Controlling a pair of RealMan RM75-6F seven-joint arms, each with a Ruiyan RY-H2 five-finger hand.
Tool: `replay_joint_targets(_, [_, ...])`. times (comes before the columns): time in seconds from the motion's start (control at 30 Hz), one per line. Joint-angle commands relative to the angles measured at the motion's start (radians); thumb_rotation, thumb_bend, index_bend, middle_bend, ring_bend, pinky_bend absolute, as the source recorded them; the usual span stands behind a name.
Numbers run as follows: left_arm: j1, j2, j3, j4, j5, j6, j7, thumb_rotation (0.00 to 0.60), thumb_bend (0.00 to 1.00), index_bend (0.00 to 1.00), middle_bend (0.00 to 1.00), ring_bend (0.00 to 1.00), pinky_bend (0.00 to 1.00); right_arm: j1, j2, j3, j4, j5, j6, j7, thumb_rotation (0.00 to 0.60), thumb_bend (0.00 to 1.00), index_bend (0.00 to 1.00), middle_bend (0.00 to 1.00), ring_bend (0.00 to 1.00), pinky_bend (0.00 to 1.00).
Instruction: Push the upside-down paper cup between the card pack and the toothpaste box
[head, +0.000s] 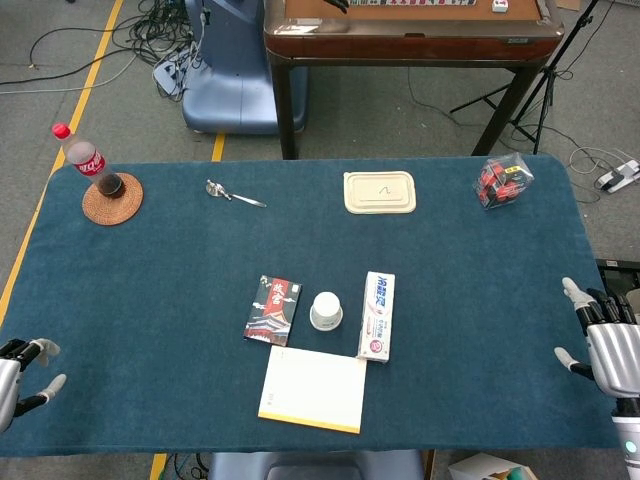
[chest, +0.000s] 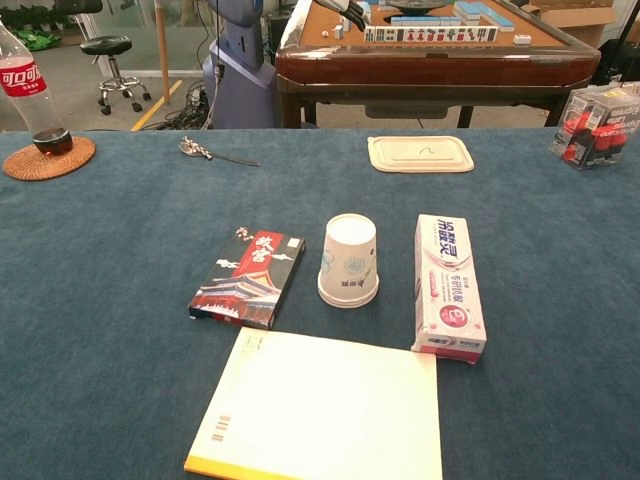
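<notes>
Our right hand (head: 612, 345) at table's right edge, fingers spread, holding nothing; left hand (head: 18, 372) at left edge, likewise empty. Paper cup (head: 326, 310) upside-down between card pack (head: 272, 310) and toothpaste box (head: 377, 316). We judge cup light, thin-walled, tippy: nudge low near rim.

robotics lab | floor cables (head: 60, 45) | tripod (head: 530, 90) | mahjong table (chest: 430, 50) | office stool (chest: 105, 60)
</notes>
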Motion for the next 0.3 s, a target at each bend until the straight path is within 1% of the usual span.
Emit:
replay_joint_targets(0.03, [-0.001, 0.001, -0.001, 0.0, -0.005, -0.004, 0.0, 0.6, 0.21, 0.47, 0.55, 0.46, 0.64, 0.0, 0.016, -0.005, -0.003, -0.017, -0.037, 0.02, 0.6, 0.0, 0.01, 0.21, 0.14, 0.12])
replay_joint_targets(0.13, [-0.004, -0.002, -0.001, 0.001, -0.013, -0.017, -0.005, 0.6, 0.21, 0.47, 0.55, 0.46, 0.64, 0.004, 0.032, -0.007, -0.011, -0.027, -0.077, 0.035, 0.6, 0.01, 0.01, 0.18, 0.11, 0.12])
replay_joint_targets(0.3, [-0.013, -0.012, 0.0, 0.01, -0.026, -0.043, -0.001, 0.6, 0.21, 0.47, 0.55, 0.46, 0.64, 0.008, 0.036, 0.008, -0.012, -0.032, -0.118, 0.037, 0.6, 0.02, 0.01, 0.17, 0.09, 0.12])
